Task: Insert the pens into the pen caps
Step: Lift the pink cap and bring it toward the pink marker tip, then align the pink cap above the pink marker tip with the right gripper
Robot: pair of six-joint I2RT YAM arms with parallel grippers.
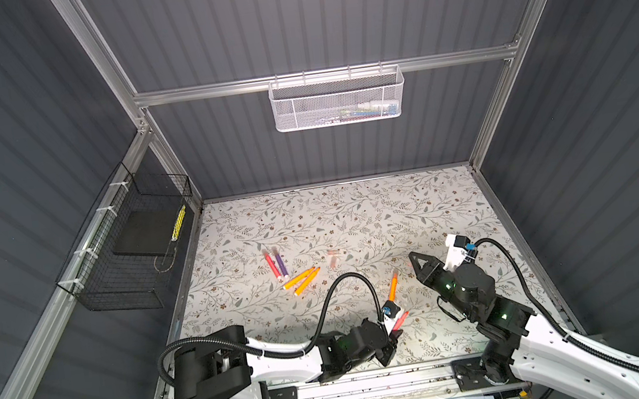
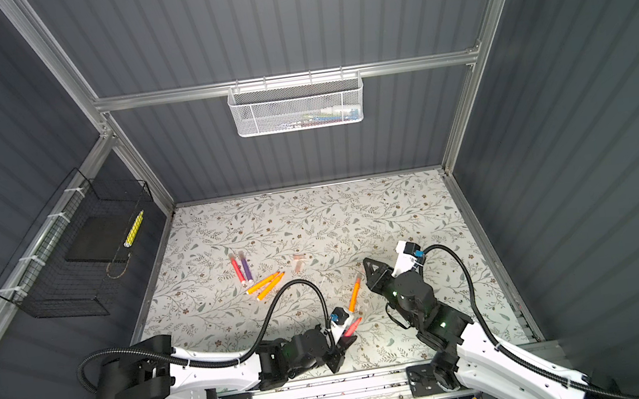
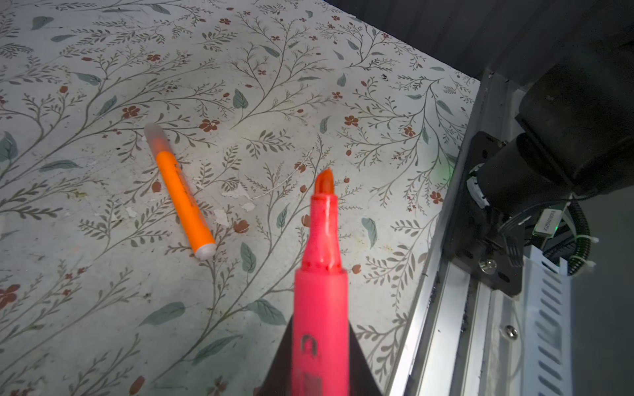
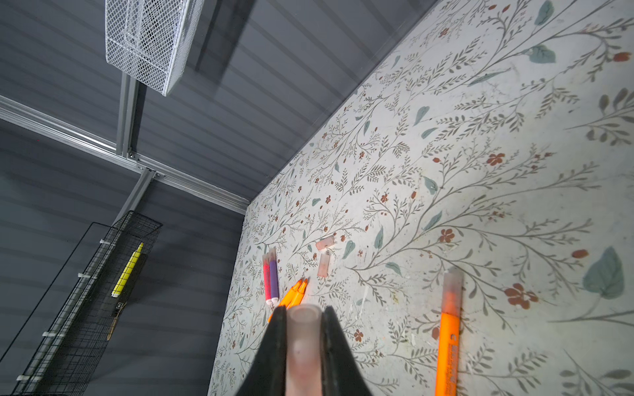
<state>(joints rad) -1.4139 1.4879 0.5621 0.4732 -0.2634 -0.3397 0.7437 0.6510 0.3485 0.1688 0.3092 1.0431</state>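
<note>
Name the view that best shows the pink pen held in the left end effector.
The left wrist view: the pink pen looms close, its uncapped tip clear. Both top views show it small and partly hidden; the right wrist view misses it.

Four pens (image 1: 281,265) left of two caps (image 1: 333,252) (fifth pen (image 1: 392,286) nearer, rightward)

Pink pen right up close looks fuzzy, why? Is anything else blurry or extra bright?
In the left wrist view the pink pen sits very near the lens, so its lower end goes soft, while the orange pen lying further off looks sharp; in the right wrist view the cap is blurred the same way; in both top views a bright patch falls on the back wall near the top.
</note>
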